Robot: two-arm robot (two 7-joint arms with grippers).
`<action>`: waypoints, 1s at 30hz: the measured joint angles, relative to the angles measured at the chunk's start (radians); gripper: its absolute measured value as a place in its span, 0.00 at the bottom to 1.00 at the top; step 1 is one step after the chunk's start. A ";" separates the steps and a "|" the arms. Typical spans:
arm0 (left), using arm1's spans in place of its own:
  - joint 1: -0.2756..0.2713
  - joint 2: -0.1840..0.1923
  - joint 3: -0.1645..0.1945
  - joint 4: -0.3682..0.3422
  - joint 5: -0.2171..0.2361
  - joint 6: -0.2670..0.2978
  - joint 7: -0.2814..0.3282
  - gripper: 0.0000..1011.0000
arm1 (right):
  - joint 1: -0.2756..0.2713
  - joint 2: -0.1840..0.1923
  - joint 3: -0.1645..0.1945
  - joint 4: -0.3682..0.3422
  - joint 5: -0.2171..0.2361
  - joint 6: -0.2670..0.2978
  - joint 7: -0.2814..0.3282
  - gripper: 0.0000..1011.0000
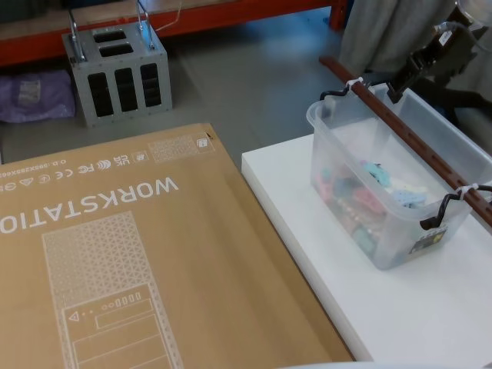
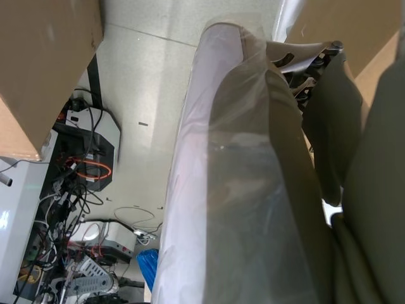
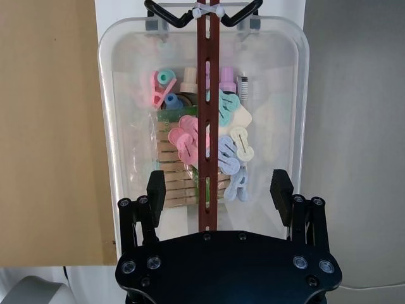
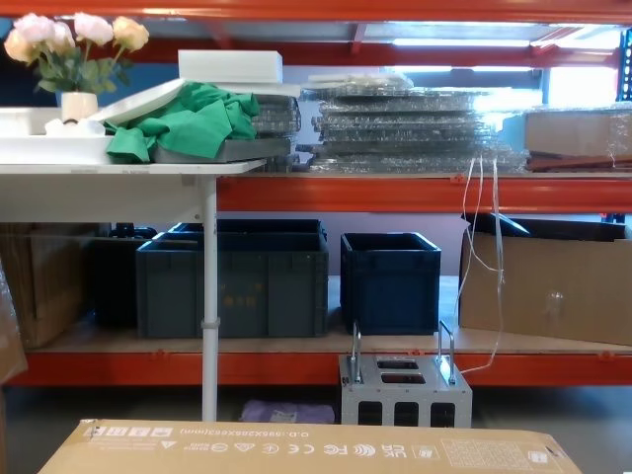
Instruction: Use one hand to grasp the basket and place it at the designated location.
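The basket [image 1: 338,165] is a translucent tub standing on the white table [image 1: 400,307], at the right of the head view. It holds several coloured and wooden clothes pegs [image 3: 190,142]. A long reddish-brown bar handle [image 1: 419,146] runs along its top, tied with white zip-ties to black hooks at both ends. My right gripper [image 1: 398,92] hangs over the far end of the basket. In the right wrist view the right gripper [image 3: 218,188] is open, with one black finger on each side of the handle [image 3: 205,95] and apart from it. The left arm is parked beside the cardboard box.
A big cardboard box marked WORKSTATION [image 1: 115,254] lies left of the table, close to its edge. A grey metal box with handles [image 1: 119,73] stands on the floor behind it. Orange shelving holds dark blue crates [image 4: 390,281].
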 joint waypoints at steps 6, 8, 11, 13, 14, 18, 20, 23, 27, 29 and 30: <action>0.000 0.000 0.000 0.000 0.000 0.000 0.000 0.00 | -0.005 -0.004 0.003 0.008 -0.003 -0.003 0.001 0.99; 0.000 0.000 0.000 0.000 0.000 0.000 0.000 0.00 | -0.007 -0.005 0.004 0.010 -0.005 -0.004 0.001 0.99; 0.000 0.000 0.000 0.000 0.000 0.000 0.000 0.00 | -0.007 -0.014 0.004 0.024 -0.008 -0.007 0.004 0.99; 0.000 0.000 0.000 0.000 0.000 0.000 0.000 0.00 | -0.007 -0.027 -0.001 0.045 -0.010 -0.015 0.009 0.99; 0.000 0.000 0.000 0.000 0.000 0.000 0.000 0.00 | -0.007 -0.040 -0.008 0.066 -0.010 -0.027 0.012 0.99; 0.000 0.000 0.000 0.000 0.000 0.000 0.000 0.00 | -0.006 -0.059 -0.021 0.099 -0.009 -0.048 0.015 0.99; 0.000 0.000 0.000 0.000 0.000 0.000 0.000 0.00 | -0.004 -0.068 -0.028 0.112 -0.008 -0.057 0.016 0.99; 0.000 0.000 0.000 0.000 0.000 0.000 0.000 0.00 | 0.001 -0.077 -0.037 0.129 -0.008 -0.066 0.016 0.99; 0.000 0.000 0.000 0.000 0.000 0.000 0.000 0.00 | 0.010 -0.099 -0.053 0.169 -0.008 -0.081 0.018 0.99; 0.000 0.000 0.000 0.000 0.000 0.000 0.000 0.00 | 0.016 -0.111 -0.062 0.193 -0.008 -0.093 0.018 0.99; 0.000 0.000 0.000 0.000 0.000 0.000 0.000 0.00 | 0.017 -0.113 -0.065 0.199 -0.007 -0.096 0.018 0.99</action>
